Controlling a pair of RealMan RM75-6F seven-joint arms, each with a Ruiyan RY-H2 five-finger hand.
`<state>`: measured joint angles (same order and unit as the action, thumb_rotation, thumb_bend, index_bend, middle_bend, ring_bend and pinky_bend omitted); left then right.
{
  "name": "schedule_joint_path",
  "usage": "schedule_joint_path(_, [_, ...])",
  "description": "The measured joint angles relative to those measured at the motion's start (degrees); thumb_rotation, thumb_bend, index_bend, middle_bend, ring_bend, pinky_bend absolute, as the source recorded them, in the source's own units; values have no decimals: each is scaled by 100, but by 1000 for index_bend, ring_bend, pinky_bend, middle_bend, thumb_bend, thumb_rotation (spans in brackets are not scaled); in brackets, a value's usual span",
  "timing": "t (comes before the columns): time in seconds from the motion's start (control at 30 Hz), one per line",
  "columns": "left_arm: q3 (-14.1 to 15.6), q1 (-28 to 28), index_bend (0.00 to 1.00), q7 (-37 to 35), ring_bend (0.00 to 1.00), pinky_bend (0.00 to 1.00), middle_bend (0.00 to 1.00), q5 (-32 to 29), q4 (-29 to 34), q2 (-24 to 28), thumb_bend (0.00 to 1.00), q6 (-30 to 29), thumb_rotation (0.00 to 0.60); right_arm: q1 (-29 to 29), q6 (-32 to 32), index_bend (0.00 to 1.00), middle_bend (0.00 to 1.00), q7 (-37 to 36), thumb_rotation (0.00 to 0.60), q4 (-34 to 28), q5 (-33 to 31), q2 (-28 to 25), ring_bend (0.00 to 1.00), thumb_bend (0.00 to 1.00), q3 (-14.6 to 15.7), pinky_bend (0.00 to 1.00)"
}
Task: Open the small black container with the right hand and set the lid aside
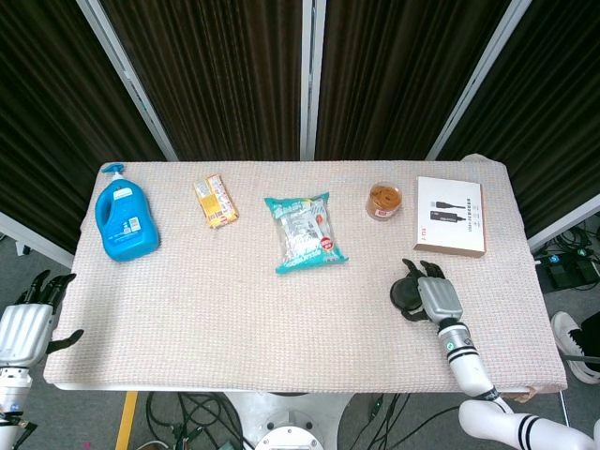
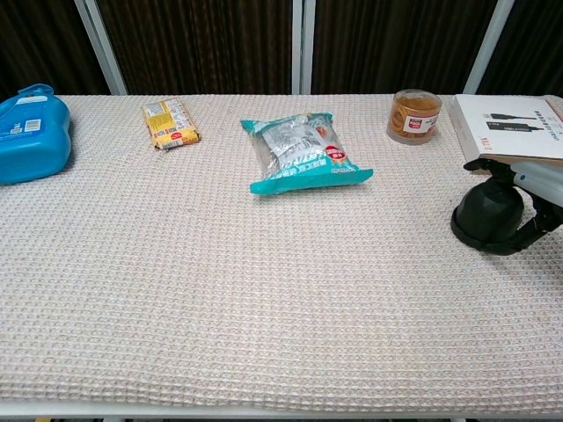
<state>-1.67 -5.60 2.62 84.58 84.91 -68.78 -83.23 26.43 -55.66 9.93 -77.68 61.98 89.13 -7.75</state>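
Rightward, right hand (image 1: pixel 435 298) around black container (image 2: pixel 486 215)

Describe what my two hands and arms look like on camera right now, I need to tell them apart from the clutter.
Both hands have silver-grey backs and black fingers. The right hand joins a white forearm through a wrist ring with a green mark; black bands circle the arm lower down. The left hand has the same build, its white wrist just visible.
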Motion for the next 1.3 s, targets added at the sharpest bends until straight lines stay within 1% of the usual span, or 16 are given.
schedule_joint_path(0.1, [1,5,142,-4,82,318,179,-2,0,3,132,-3,600,-11,-54,12,352,-14,600,0,33,7,0,131,-6,0])
schedule_joint_path(0.17, [2,5,142,-2,81,318,179,0,0,5,132,-2,600,-19,-103,57,363,-44,600,-5,77,7,0,143,-16,0])
schedule_joint_path(0.23, [3,5,142,-1,81,318,179,-1,3,10,133,1,600,-33,-181,135,371,-108,600,-27,158,-3,4,149,-33,0])
schedule_joint_path(0.33, [-1,3,142,0,81,319,179,-3,11,17,133,4,600,-60,-331,249,388,-233,600,-80,331,-34,38,152,-55,0])
schedule_joint_path(0.43, [-7,3,142,8,81,319,179,-5,23,30,132,-2,600,-90,-544,309,399,-378,600,-196,552,-119,49,152,-99,0])
schedule_joint_path(0.57, [-22,7,142,17,81,319,179,-14,49,59,132,-20,600,-126,-899,331,407,-480,600,-494,853,-308,55,153,-181,0])
schedule_joint_path(0.67, [-46,8,143,29,81,319,179,-22,87,92,133,-45,600,-142,-1148,332,409,-497,600,-853,1090,-518,55,153,-252,0])
schedule_joint_path(0.77, [-74,14,143,51,81,319,179,-26,141,137,132,-96,600,-151,-1397,335,414,-466,600,-1342,1387,-780,65,153,-341,0])
schedule_joint_path(0.87, [-96,20,143,84,81,319,179,-28,204,179,132,-135,600,-179,-1822,343,426,-422,600,-1972,1850,-1070,85,153,-459,0])
schedule_joint_path(0.9, [-100,21,143,95,81,319,179,-29,223,187,132,-138,600,-199,-2043,346,429,-394,600,-2236,2093,-1181,89,153,-508,0])
schedule_joint_path(1.0, [-100,7,143,134,81,319,179,-24,265,193,132,-116,600,-270,-2648,356,437,-241,600,-2710,2751,-1410,95,153,-616,0])
schedule_joint_path(1.1, [-82,-25,143,172,81,319,179,11,286,167,133,-70,600,-315,-3052,381,460,10,600,-2794,3130,-1461,108,153,-616,0])
schedule_joint_path(1.17, [-69,-43,143,202,81,319,179,42,301,154,132,-53,600,-312,-3037,383,461,97,600,-2680,3090,-1430,108,154,-564,0])
schedule_joint_path(1.2, [-67,-47,143,211,81,319,179,46,310,152,132,-50,600,-299,-2912,383,460,144,600,-2556,2948,-1392,108,157,-520,0])
schedule_joint_path(1.27, [-73,-47,143,213,81,319,179,35,324,155,132,-54,600,-267,-2555,383,459,191,600,-2310,2591,-1308,106,166,-450,0])
schedule_joint_path(1.3, [-79,-46,143,214,81,319,179,25,326,160,132,-56,600,-238,-2223,383,459,208,600,-2121,2298,-1240,104,169,-405,0])
